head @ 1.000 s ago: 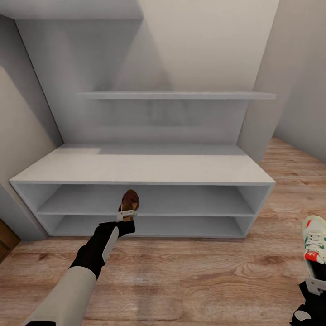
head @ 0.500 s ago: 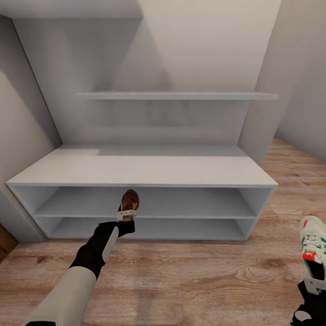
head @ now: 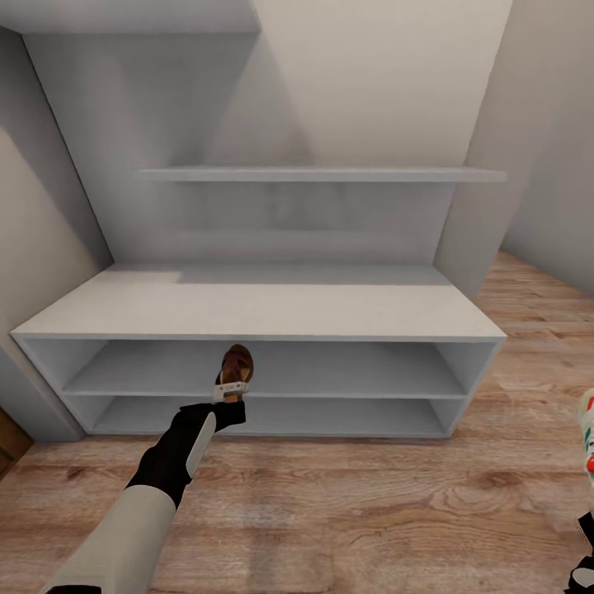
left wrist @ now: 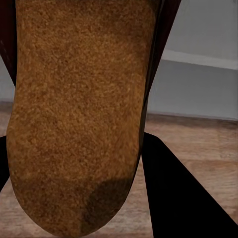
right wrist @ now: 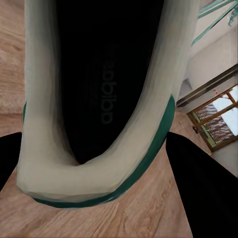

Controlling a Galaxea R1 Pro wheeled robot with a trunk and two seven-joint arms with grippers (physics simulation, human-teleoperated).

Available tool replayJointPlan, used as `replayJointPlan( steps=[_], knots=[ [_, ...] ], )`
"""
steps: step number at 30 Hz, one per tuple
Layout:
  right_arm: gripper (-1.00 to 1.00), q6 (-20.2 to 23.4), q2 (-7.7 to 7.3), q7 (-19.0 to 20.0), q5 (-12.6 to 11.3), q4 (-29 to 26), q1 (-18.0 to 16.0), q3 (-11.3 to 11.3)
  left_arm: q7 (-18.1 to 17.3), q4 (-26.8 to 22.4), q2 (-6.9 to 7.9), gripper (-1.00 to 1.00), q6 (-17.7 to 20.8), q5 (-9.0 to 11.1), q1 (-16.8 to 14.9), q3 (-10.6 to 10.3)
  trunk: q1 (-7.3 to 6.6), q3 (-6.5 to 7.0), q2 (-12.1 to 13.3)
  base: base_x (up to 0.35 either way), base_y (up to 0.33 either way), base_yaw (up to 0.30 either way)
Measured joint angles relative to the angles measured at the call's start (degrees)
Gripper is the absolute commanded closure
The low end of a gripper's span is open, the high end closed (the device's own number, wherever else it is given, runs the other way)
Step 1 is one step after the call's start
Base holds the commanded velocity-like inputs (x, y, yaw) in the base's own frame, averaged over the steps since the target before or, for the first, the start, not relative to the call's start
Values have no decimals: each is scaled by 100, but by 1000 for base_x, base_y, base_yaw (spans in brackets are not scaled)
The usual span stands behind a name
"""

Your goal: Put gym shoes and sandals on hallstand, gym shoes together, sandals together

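**Head view: left arm holds a sandal at the hallstand, right arm holds a gym shoe off to the side**

The left gripper [head: 233, 391] is clamped on a brown sandal [head: 238, 364], which stands upright above the fingers, its toe end uppermost. The sandal sits just in front of the hallstand [head: 264, 309], level with the upper open shelf and a little left of the middle of the unit. In the left wrist view the sandal's suede-like tan sole [left wrist: 79, 114] lies between the two dark fingers [left wrist: 183, 198], with the hallstand's shelves pale behind it.

The right gripper [right wrist: 119, 163] is closed on a gym shoe [right wrist: 148, 124]; the right wrist view looks into the shoe's dark opening, its white upper and green trim pinched between the fingers. In the head view a sliver of the same shoe [head: 586, 433] shows well to the right of the hallstand, above the corridor floor [head: 346, 503].

The hallstand's two shelves and its top are bare, and the floating shelf [head: 322, 174] hangs on the back panel above.
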Motion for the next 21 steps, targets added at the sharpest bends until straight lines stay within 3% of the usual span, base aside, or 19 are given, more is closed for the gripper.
replayJointPlan(
  steps=[12, 21],
  knots=[
    [100, 414, -96, 1, 22, 4, 0, 17, 0, -1, 0, 100, 0, 0, 0, 8, 0, 0, 0, 0, 0, 0],
    [100, 463, -99, 1, 18, 4, 0, 20, -5, 6, 0, 100, 0, -2, 0, 3, 0, 0, 0, 31, 0, 0]
  ],
)
